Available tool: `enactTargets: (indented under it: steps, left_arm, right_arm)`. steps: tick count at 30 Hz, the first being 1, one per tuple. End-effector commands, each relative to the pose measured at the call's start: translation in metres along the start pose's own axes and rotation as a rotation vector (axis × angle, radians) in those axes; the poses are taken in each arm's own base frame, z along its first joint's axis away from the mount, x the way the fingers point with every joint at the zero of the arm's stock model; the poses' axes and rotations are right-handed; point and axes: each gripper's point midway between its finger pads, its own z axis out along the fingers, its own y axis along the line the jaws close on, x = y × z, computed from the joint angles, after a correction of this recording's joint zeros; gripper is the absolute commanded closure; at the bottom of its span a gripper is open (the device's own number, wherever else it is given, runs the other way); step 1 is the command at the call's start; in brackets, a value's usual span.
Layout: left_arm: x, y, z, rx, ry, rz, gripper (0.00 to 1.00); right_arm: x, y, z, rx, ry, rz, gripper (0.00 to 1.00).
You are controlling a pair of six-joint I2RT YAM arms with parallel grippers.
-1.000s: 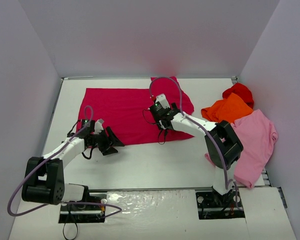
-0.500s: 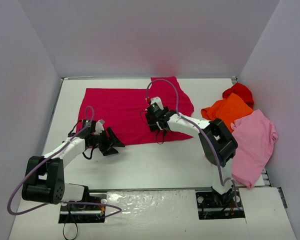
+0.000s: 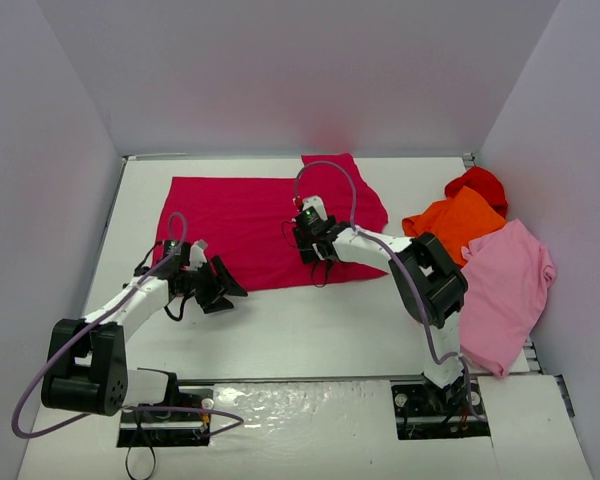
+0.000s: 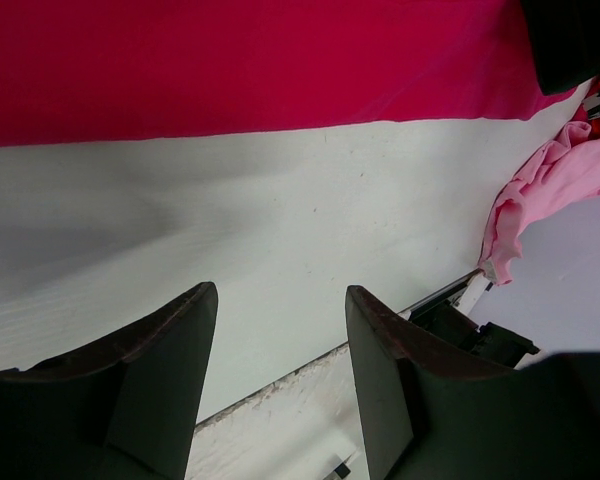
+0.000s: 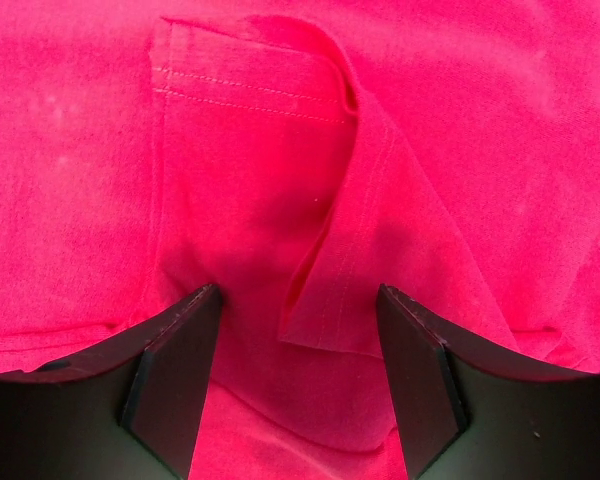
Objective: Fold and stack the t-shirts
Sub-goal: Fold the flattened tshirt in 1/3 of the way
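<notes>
Large crimson cloth t-shirt (image 3: pixel 230 225) lies spread flat near the white desk's (image 3: pixel 310 325) far edge. Right gripper (image 5: pixel 295 300), jaws apart, straddles a fold in it. Left gripper (image 4: pixel 280 300), jaws apart, hangs above the desk beside the shirt's near hem. Orange t-shirt (image 3: pixel 458 220), bright red t-shirt (image 3: pixel 480 183) and light pink t-shirt (image 3: pixel 505 285) lie heaped at the right edge.

White desk (image 3: pixel 310 320) lay under and ahead of the left jaws. Plain pale lavender walls (image 3: pixel 280 70) stood beyond the jaws on three sides. Light was even, diffuse.
</notes>
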Motion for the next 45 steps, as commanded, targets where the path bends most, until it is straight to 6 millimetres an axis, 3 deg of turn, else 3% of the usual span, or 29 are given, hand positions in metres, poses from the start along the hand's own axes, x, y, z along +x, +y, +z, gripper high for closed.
enactTargets:
  steps: [1,6,14,18,31,37,45]
  left_arm:
    - [-0.014,-0.021,-0.007,0.043,-0.044,0.057,0.50]
    - [-0.014,-0.022,-0.007,0.044,-0.045,0.058,0.50]
    - [-0.014,-0.021,-0.007,0.039,-0.041,0.054,0.50]
    - [-0.015,-0.021,-0.007,0.039,-0.041,0.055,0.50]
    - [-0.017,-0.022,-0.005,0.038,-0.041,0.054,0.50]
    - [-0.016,-0.023,-0.006,0.042,-0.041,0.057,0.50]
    - [-0.014,-0.023,-0.004,0.046,-0.037,0.060,0.50]
  right_arm:
    - [-0.039,-0.021,-0.015,0.048,-0.104,0.034,0.40]
    - [-0.032,-0.034,-0.005,0.053,-0.075,0.043,0.50]
    - [-0.029,-0.036,-0.001,0.036,-0.063,0.055,0.66]
    - [-0.033,-0.036,-0.005,0.028,-0.074,0.055,0.99]
    - [-0.054,-0.046,-0.022,0.057,-0.116,0.032,1.00]
    - [-0.073,-0.054,-0.033,0.092,-0.147,0.006,1.00]
    - [-0.103,-0.070,-0.026,0.163,-0.184,-0.048,1.00]
